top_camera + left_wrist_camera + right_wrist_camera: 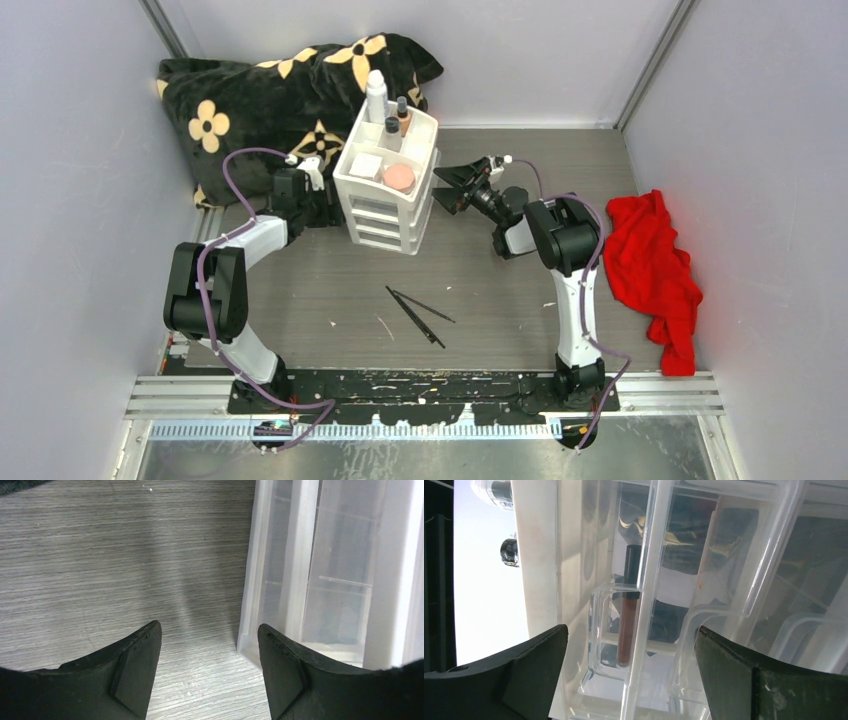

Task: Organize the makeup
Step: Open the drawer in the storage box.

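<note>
A white plastic drawer unit (380, 215) stands mid-table. Its top tray holds a white bottle (376, 97), a tan dark-capped bottle (402, 113), a white square box (365, 165) and a pink compact (399, 177). Two thin black pencils (420, 312) lie on the table in front. My left gripper (322, 195) is open and empty at the unit's left side; the left wrist view shows its fingertips (140, 652) beside the unit's lower corner (250, 650). My right gripper (447, 187) is open and empty at the unit's right side. A red tube (628, 625) shows through the clear wall.
A red cloth (650, 270) lies at the right. A black pillow with cream flowers (260, 100) sits at the back left behind the unit. Small white scraps (383, 325) lie on the wood-grain table (480, 330). Grey walls close in three sides.
</note>
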`<control>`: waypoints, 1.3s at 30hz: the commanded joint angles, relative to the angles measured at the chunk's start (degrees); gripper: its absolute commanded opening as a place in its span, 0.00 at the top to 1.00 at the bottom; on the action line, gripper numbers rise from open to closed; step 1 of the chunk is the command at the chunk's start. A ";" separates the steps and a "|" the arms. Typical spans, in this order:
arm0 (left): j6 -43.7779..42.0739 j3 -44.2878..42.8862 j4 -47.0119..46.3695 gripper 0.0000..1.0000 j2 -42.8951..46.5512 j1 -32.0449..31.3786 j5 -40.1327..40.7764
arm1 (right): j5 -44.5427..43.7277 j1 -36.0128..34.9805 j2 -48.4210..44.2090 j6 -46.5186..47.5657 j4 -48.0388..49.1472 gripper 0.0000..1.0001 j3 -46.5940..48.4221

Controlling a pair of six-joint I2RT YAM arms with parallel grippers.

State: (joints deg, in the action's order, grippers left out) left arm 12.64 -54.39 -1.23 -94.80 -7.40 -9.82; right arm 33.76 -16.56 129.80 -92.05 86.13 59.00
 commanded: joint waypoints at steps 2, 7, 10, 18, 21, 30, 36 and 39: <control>-0.30 -0.94 -2.54 0.29 0.56 -0.42 -1.42 | 1.37 1.90 -6.73 0.45 11.12 0.00 -1.63; -0.42 -0.81 -2.63 0.29 0.31 -0.45 -1.29 | 1.81 2.65 -8.07 1.18 11.10 0.00 -3.89; -0.64 -0.80 -2.63 0.29 0.35 -0.39 -1.12 | 2.08 3.29 -8.99 1.74 11.10 0.00 -5.82; -0.67 -0.80 -2.72 0.29 0.15 -0.42 -1.20 | 3.60 6.03 -11.44 2.66 11.08 0.00 -10.51; -0.67 -0.76 -2.72 0.29 0.19 -0.42 -1.16 | 4.04 6.74 -11.89 2.73 11.12 0.00 -11.60; -0.69 -0.76 -2.81 0.29 0.10 -0.42 -1.34 | 5.69 7.44 -11.71 2.93 11.05 0.00 -13.58; -0.56 -0.82 -2.90 0.29 -0.02 -0.43 -1.58 | 6.54 8.50 -12.11 3.30 11.07 0.00 -15.25; -0.41 -0.74 -2.90 0.29 -0.12 -0.42 -1.77 | 7.33 8.71 -11.80 2.90 11.02 0.00 -15.14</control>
State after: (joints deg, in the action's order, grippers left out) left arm 12.60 -54.39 -1.41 -94.83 -7.46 -10.26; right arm 39.16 -8.43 121.14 -89.91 86.30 43.64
